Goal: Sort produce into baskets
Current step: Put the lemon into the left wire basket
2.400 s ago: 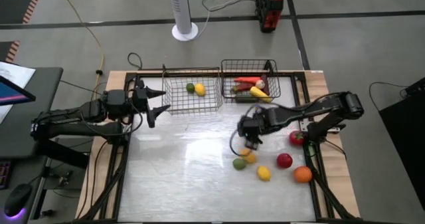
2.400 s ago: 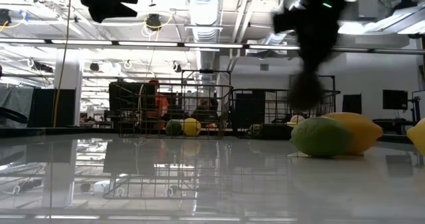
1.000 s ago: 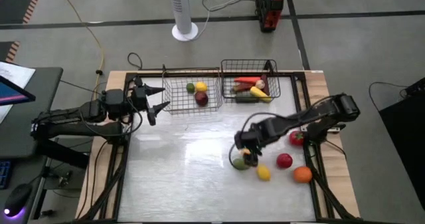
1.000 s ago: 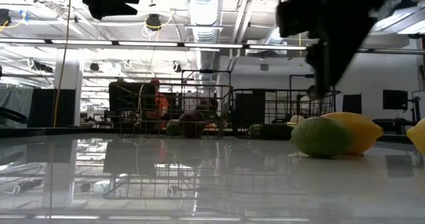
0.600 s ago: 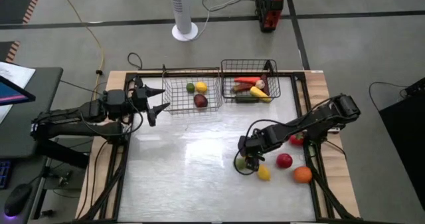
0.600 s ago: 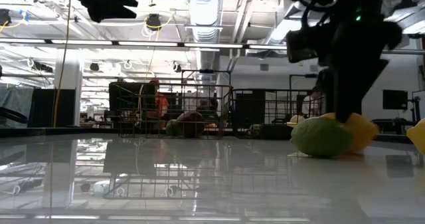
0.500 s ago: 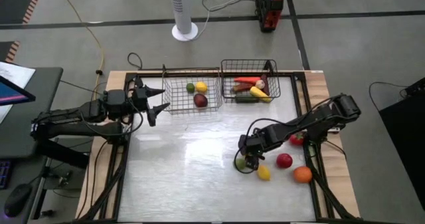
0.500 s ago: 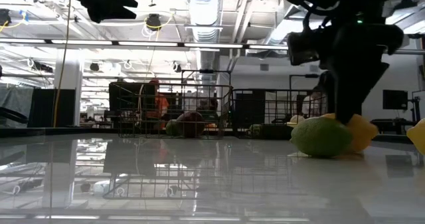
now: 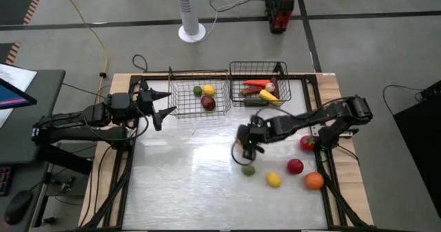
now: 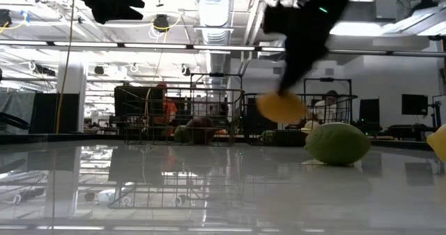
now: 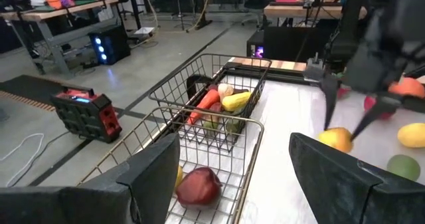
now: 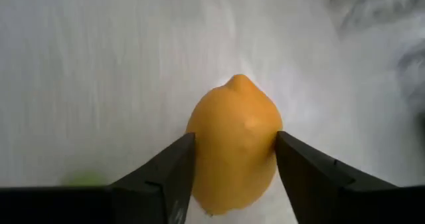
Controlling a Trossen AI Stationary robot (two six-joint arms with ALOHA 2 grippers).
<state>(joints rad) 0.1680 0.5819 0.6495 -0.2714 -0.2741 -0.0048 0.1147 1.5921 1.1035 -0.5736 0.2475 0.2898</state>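
The left gripper [image 9: 164, 102] hangs at the table's left edge beside the lighter basket [image 9: 198, 98], its fingers parted and holding nothing; that basket contains a green fruit [image 9: 197, 91], a yellow fruit [image 9: 208, 91] and a maroon fruit [image 9: 207, 103]. Just to its right, the darker basket [image 9: 259, 82] holds long red, yellow and green pieces. Nearer the middle, the right gripper [image 9: 247, 153] is closed on an orange-yellow lemon [image 12: 234, 143] — lifted clear of the table [image 9: 179, 177]. A lime [image 9: 248, 169] lies just below it, then a yellow lemon [image 9: 273, 180], a red fruit [image 9: 295, 166], another red fruit [image 9: 307, 143] and an orange [image 9: 314, 181] — all loose on the table's right side
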